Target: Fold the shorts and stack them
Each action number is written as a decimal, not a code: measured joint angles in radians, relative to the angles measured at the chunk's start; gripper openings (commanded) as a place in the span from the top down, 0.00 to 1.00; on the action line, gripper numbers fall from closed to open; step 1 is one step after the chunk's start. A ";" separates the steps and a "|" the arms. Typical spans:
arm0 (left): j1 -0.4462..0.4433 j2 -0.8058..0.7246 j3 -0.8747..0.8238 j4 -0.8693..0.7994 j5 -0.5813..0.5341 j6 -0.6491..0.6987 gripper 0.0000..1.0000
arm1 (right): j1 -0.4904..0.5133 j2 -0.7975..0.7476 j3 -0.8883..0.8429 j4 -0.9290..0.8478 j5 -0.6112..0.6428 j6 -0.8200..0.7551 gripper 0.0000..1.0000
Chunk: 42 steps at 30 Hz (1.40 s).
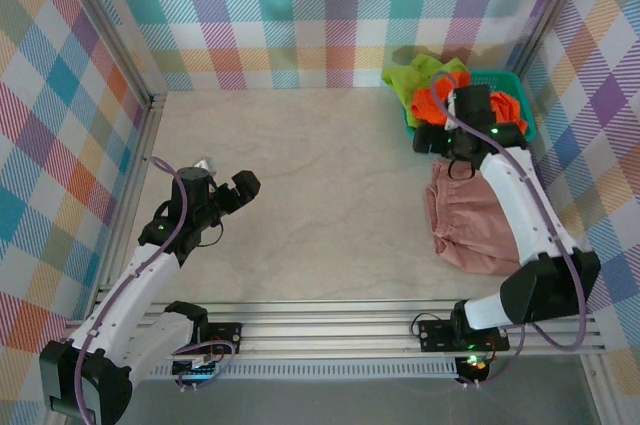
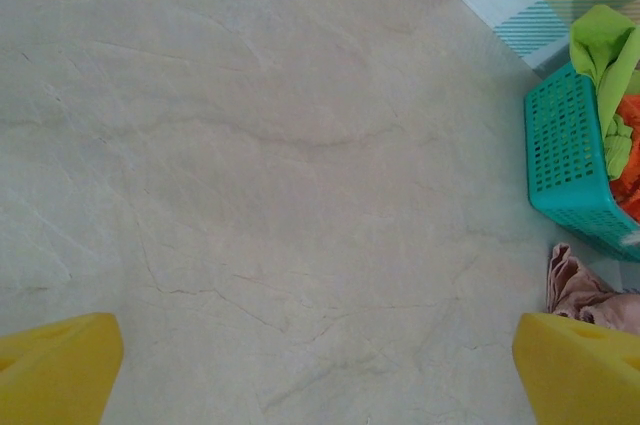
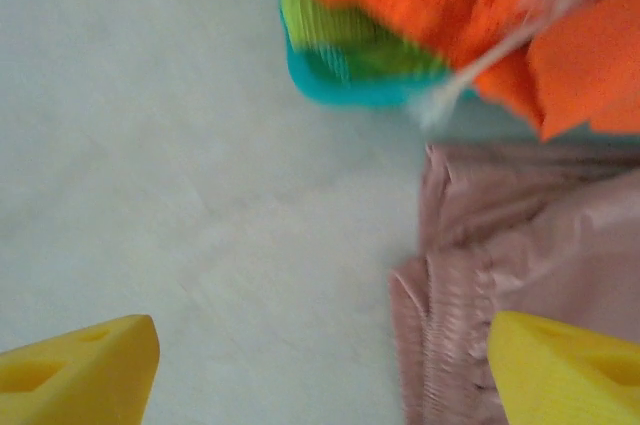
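Note:
Dusty pink shorts (image 1: 468, 223) lie flat on the table at the right, below the basket; their gathered waistband (image 3: 470, 315) is under my right gripper. Bright orange shorts (image 1: 430, 105) (image 3: 450, 5) and lime green shorts (image 1: 420, 70) (image 3: 340, 40) spill over the teal basket's rim, a white drawstring (image 3: 500, 45) hanging with them. My right gripper (image 1: 440, 137) (image 3: 320, 365) hovers open at the pink shorts' top left corner, holding nothing, one fingertip (image 3: 565, 370) over the fabric. My left gripper (image 1: 240, 188) (image 2: 320, 365) is open over bare table at the left.
The teal mesh basket (image 1: 515, 95) (image 2: 570, 155) stands in the back right corner against the plaid walls. The marble-look tabletop (image 1: 320, 185) stretches between the arms. A metal rail (image 1: 330, 330) runs along the near edge.

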<state>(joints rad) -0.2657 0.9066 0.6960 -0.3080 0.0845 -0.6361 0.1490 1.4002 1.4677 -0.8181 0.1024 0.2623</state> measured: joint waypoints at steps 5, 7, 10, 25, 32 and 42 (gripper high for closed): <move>0.000 0.000 0.000 0.000 0.000 -0.003 0.00 | -0.085 0.042 0.112 0.026 0.008 0.182 0.11; 0.000 -0.003 0.000 0.000 0.001 -0.003 0.00 | -0.132 0.085 0.131 0.034 0.016 0.253 0.12; 0.000 -0.010 0.000 0.000 0.002 -0.003 0.00 | -0.193 0.142 0.129 0.043 0.021 0.335 0.15; 0.000 -0.014 0.000 0.000 0.003 -0.003 0.00 | -0.288 0.393 0.142 0.107 0.020 0.451 0.38; 0.000 -0.019 0.000 -0.001 0.002 -0.003 0.00 | -0.288 0.457 0.163 0.110 0.025 0.468 0.78; 0.000 -0.025 0.000 0.000 0.002 -0.003 0.00 | -0.288 0.425 0.164 0.184 -0.054 0.488 1.00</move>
<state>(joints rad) -0.2657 0.8814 0.6960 -0.3084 0.0860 -0.6388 -0.1390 1.8256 1.6318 -0.6338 0.0483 0.7506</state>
